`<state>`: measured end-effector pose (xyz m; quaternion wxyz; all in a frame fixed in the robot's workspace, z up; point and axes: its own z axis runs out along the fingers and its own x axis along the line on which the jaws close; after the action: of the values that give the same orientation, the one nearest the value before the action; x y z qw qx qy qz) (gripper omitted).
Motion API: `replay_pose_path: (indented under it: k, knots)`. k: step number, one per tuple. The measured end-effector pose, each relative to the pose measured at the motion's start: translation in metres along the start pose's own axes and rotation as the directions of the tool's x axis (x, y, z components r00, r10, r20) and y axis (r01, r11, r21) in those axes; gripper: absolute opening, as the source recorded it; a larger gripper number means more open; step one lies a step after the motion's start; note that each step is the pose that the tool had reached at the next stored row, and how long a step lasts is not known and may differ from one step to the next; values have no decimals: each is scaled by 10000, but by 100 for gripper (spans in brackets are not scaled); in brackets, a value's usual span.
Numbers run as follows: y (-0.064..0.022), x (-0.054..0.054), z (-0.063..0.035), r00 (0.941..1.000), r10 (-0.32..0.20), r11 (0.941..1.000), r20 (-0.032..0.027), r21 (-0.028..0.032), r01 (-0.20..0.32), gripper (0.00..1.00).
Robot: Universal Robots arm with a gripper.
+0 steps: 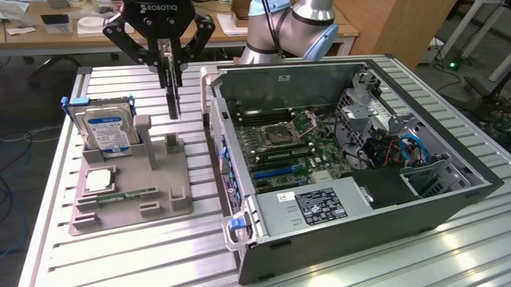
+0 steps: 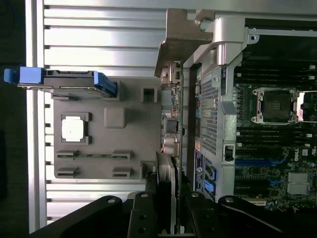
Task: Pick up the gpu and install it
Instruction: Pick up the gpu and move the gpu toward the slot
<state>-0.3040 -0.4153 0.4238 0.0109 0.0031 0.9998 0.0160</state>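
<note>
Above the grey holder tray (image 1: 164, 206), over its edge nearest the open computer case (image 1: 447, 197), your gripper (image 1: 166, 57) held the gpu (image 1: 172, 89). White capitals on the gripper body read ROBOTIQ. Its fingers were pinched narrow on the upper part of the card, one on each flat face. The gpu hung upright and edge-on, a thin dark card, with its lower end clear of the tray and not touching it.

From the wrist view, the gripper (image 2: 166, 198) clamped the gpu (image 2: 171, 124), which ran along the tray's edge (image 2: 133, 148) beside the case wall (image 2: 210, 114). The silvery bracket (image 2: 181, 39) was at the card's end away from the fingers.

A hard drive (image 1: 108, 131) stood upright in the tray's far corner on the exterior view's left. Its blue-and-white label was too small for you to read. A square processor chip (image 1: 97, 179) lay flat near the same edge, and a narrow green memory stick (image 1: 128, 195) lay toward the tray's near edge.

Tray and case sat side by side on a slatted metal table (image 1: 48, 239). At the case's near end, the power supply (image 1: 276, 218) carried a black label with unreadable white print.
</note>
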Motion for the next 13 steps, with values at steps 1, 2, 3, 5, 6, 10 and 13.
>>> replay_pose_path:
  k: [1,2,3,5,6,10,13]
  knots:
    - [0,-10,0,10000,1,10000,0,0,-1,27]
    - [0,-18,1,10000,1,10000,0,0,-1,27]
    - [0,-27,1,10000,1,10000,0,-1,-1,27]
    - [0,-46,1,10000,1,10000,0,-1,-1,27]
    - [0,-56,1,10000,0,10000,0,0,0,27]
    - [1,-95,2,10000,0,10000,0,0,0,27]
    - [1,-132,3,10000,1,10000,0,-1,-1,27]
